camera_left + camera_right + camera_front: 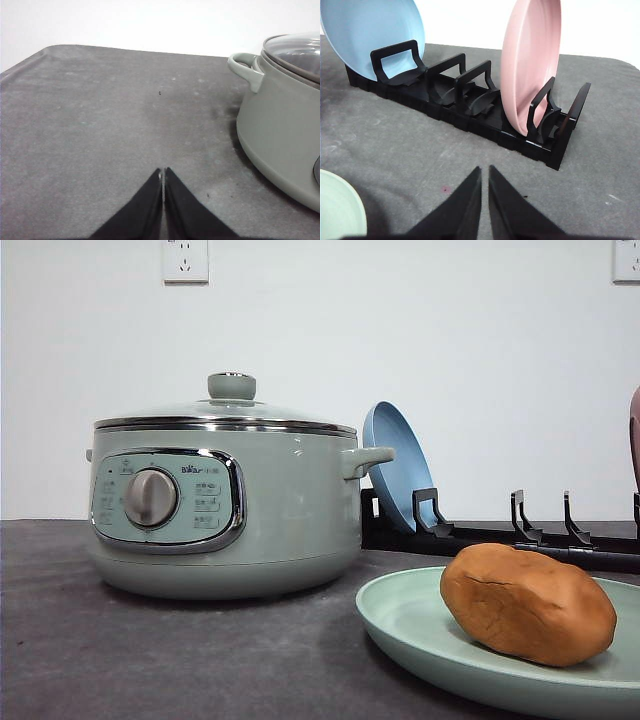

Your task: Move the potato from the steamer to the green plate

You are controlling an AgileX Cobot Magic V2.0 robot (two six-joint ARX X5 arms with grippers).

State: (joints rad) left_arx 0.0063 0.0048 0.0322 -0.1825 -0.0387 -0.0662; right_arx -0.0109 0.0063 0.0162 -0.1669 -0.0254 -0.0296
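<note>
Left gripper (163, 172), jaws together, faces bare grey surface (90, 125); the lidded sage-green round steamer (280, 130) stands beside it. The orange-brown oval potato (527, 604) lies on the pale mint-green plate (400, 625). Right gripper (484, 171), closed, faces a black plate rack (470, 107).

— Surface?
— I log a dark grey matte table (150, 660).
— Directly on it?
— I count a lidded sage-green electric steamer (225, 510), a pale mint-green round plate (400, 625), a black slotted plate rack (470, 107).

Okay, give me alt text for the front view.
An orange-brown potato lies on a green plate at the near right. Left of it stands a lidded sage-green steamer, with a blue plate upright in a black rack behind.
</note>
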